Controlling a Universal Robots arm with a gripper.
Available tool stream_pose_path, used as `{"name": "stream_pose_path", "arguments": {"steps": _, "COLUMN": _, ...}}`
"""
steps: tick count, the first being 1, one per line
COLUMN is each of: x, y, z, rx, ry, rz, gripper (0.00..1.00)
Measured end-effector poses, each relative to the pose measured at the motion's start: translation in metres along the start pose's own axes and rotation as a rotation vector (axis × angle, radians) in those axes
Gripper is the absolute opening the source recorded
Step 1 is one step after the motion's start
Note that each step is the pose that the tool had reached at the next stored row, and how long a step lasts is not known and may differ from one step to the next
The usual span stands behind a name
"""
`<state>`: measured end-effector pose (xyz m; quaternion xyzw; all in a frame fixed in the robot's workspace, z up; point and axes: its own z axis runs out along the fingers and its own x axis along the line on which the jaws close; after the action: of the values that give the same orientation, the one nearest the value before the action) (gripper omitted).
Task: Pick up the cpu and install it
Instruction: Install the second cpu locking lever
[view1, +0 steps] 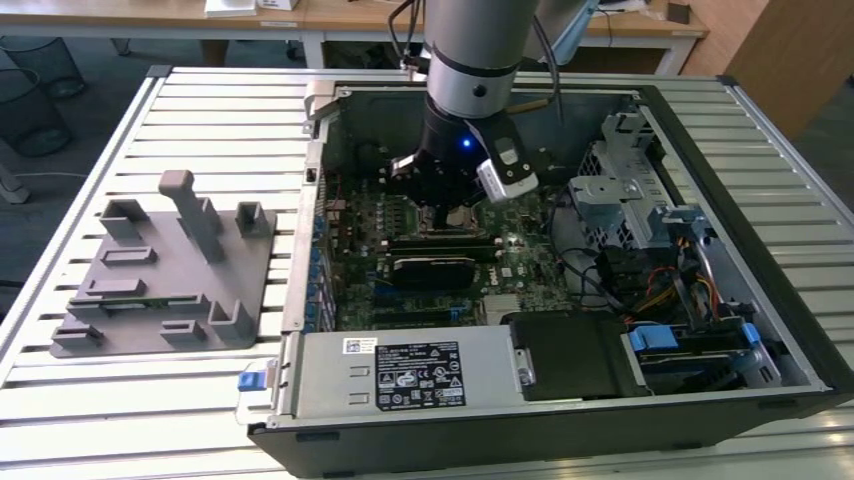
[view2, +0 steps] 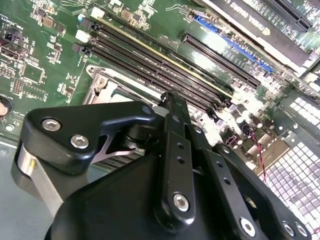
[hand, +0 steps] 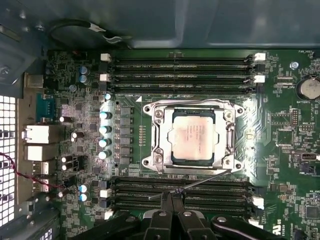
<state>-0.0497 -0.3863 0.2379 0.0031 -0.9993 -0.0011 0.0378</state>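
The cpu (hand: 193, 136), a pale square chip, lies flat inside the metal socket frame (hand: 156, 131) on the green motherboard (hand: 285, 135). In the first wrist view my gripper (hand: 172, 199) hangs over the memory slots beside the socket, fingers pressed together with nothing between them. A thin wire lever (hand: 202, 180) runs slantwise between the socket and the fingertips. In the second wrist view the gripper (view2: 170, 100) is a black linkage over the slots. In the exterior view the gripper (view1: 447, 203) reaches down into the open computer case (view1: 747, 330), right above the socket.
A grey plastic tray with upright posts (view1: 160, 270) stands on the slatted table at the exterior view's left. Inside the case are a black ribbed card (view1: 434, 268), a power supply (view1: 400, 375), a metal drive cage (view1: 627, 190) and loose cables (view1: 654, 290).
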Motion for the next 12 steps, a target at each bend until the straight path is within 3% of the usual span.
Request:
{"name": "stream_pose_path", "arguments": {"steps": 6, "x": 0.0064, "y": 0.0000, "z": 0.0059, "rx": -0.0050, "ry": 0.0001, "rz": -0.003, "gripper": 0.11}}
{"name": "stream_pose_path", "arguments": {"steps": 12, "x": 0.0093, "y": -0.0007, "z": 0.0126, "rx": -0.0244, "ry": 0.0000, "rz": -0.007, "gripper": 0.11}}
